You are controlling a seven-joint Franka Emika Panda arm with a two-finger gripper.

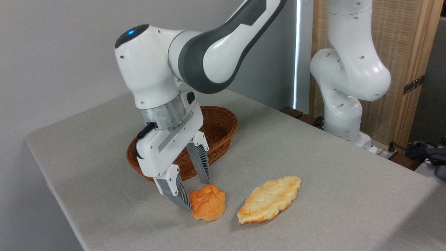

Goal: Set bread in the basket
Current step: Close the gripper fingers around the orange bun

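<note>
Pale leaf-shaped bread (269, 199) flat on grey tablecloth (313, 153); woven wooden screen (407, 52) behind, at right.

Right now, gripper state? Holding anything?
Gripper: open, fingers straddling the bread on the table, not closed on it. Nothing held.

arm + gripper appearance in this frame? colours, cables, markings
The arm has glossy white shells with dark grey joint sections, a blue light on one joint cap and a brushed silver wrist ring. The gripper has a white boxy body, a black cable looping along its side, and two slim grey ribbed fingers.
</note>
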